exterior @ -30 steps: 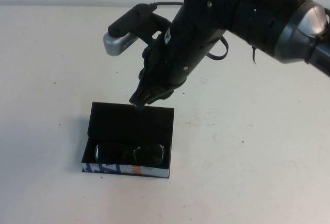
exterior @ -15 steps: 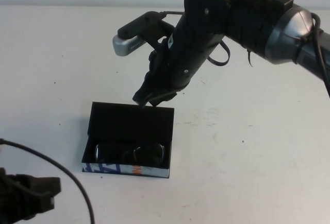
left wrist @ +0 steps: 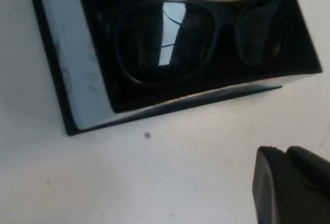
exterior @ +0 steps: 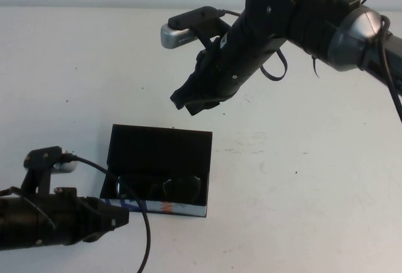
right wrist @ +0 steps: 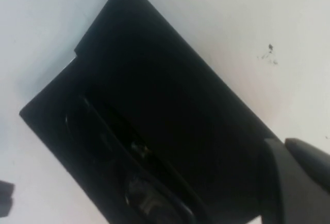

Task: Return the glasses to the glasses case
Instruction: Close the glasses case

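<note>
The black glasses case lies open on the white table, lid folded back, its blue-white patterned front with the orange mark facing me. The dark glasses lie inside it. They also show in the left wrist view and in the right wrist view. My right gripper is shut and empty, raised above the table just behind the lid. My left gripper is shut and empty, low by the case's front left corner.
The white tabletop lies bare to the right of the case. The left arm's cable loops in front of the case. The right arm's bulk hangs over the far right of the table.
My right gripper has moved down and back, away from the lid's rear edge. My left arm has come in from the lower left up to the case's front left corner.
</note>
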`<move>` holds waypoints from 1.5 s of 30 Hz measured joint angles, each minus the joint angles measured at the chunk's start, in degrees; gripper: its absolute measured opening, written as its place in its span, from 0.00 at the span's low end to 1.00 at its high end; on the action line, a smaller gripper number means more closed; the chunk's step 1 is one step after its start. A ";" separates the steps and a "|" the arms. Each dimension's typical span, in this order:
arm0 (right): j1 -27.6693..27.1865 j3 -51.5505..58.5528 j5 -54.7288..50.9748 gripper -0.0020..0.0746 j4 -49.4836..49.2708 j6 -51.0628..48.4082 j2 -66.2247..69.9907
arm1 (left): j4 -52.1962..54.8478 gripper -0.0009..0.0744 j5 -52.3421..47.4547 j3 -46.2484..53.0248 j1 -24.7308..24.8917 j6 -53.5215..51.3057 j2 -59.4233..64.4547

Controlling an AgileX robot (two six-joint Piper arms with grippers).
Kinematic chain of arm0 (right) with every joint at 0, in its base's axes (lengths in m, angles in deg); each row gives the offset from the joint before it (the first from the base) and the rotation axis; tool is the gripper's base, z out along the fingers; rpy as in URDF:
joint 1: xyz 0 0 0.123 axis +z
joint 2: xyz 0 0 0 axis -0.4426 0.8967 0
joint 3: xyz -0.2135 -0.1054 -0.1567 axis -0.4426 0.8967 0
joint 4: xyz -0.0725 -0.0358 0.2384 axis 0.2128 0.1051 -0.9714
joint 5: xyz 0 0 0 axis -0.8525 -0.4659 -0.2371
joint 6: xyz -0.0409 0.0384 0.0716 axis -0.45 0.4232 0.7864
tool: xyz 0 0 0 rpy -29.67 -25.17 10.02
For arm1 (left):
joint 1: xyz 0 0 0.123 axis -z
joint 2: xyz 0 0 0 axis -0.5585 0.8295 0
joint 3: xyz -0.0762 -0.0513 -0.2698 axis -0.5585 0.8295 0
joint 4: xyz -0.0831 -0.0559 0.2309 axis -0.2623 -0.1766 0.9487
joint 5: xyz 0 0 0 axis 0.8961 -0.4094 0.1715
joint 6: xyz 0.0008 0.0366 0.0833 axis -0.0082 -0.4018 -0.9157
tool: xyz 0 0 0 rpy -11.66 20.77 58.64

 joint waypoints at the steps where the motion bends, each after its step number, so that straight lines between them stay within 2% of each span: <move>1: -0.07 0.00 0.28 0.01 -0.25 0.00 0.38 | -2.27 0.01 0.00 -0.09 0.00 -2.28 1.71; 6: -0.07 -3.54 0.14 0.01 -1.02 0.00 3.69 | -10.23 0.01 -1.30 -0.46 0.00 -13.82 9.84; 14: -0.07 -12.31 -3.09 0.01 -1.05 0.00 10.63 | -11.92 0.01 -3.06 -2.85 0.00 -20.97 16.53; 26: -0.07 -22.98 -9.36 0.01 -1.90 0.00 20.24 | -12.26 0.01 -3.06 -4.00 0.00 -23.50 17.51; 45: -0.07 -24.55 -10.58 0.01 -3.62 0.00 20.55 | -12.26 0.01 -2.10 -4.00 0.00 -24.20 17.51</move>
